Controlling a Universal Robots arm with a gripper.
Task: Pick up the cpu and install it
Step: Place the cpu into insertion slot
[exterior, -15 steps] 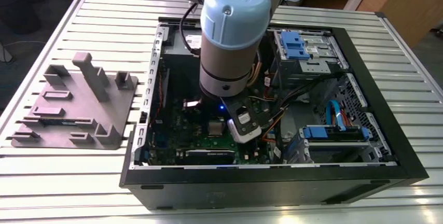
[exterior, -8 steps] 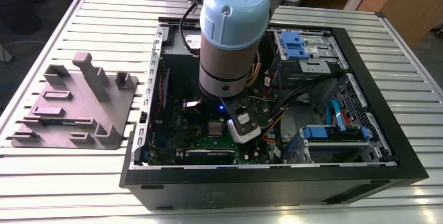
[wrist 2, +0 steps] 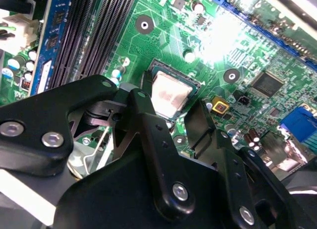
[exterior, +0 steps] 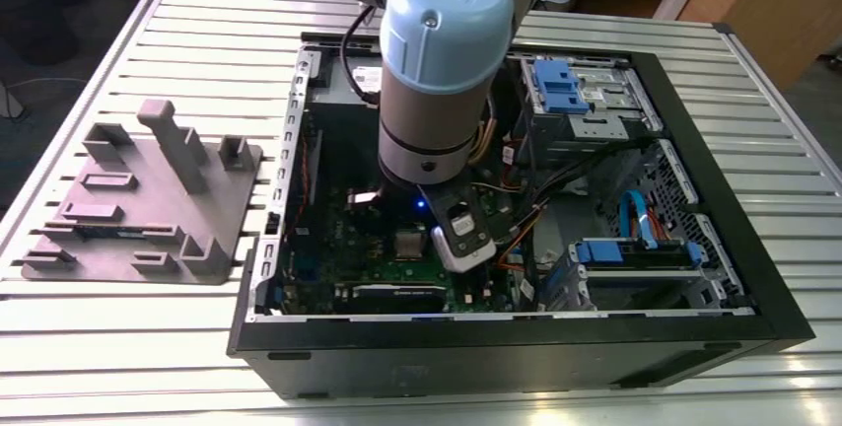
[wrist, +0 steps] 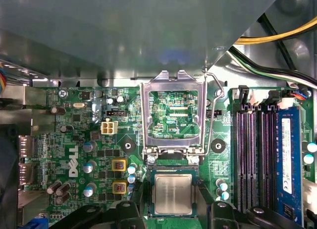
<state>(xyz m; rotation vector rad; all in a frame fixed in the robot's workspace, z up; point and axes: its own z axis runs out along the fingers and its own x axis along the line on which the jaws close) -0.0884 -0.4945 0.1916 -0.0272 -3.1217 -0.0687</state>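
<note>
cpu (wrist: 172, 194) lies in socket (wrist: 173, 169); gripper (wrist 2: 173, 97) jaws apart astride it. i judge it light, fragile: hold opposite edges.

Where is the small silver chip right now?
In the first wrist view, the cpu sits on the green motherboard, next to the flipped-open metal frame and near the memory slots.

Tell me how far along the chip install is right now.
Done: the chip lies flat in its socket on the green board. In hand: the pincer hovers right over it. Left: the socket's metal frame stands flipped open with its lever up, so the chip is not yet clamped down.
</note>
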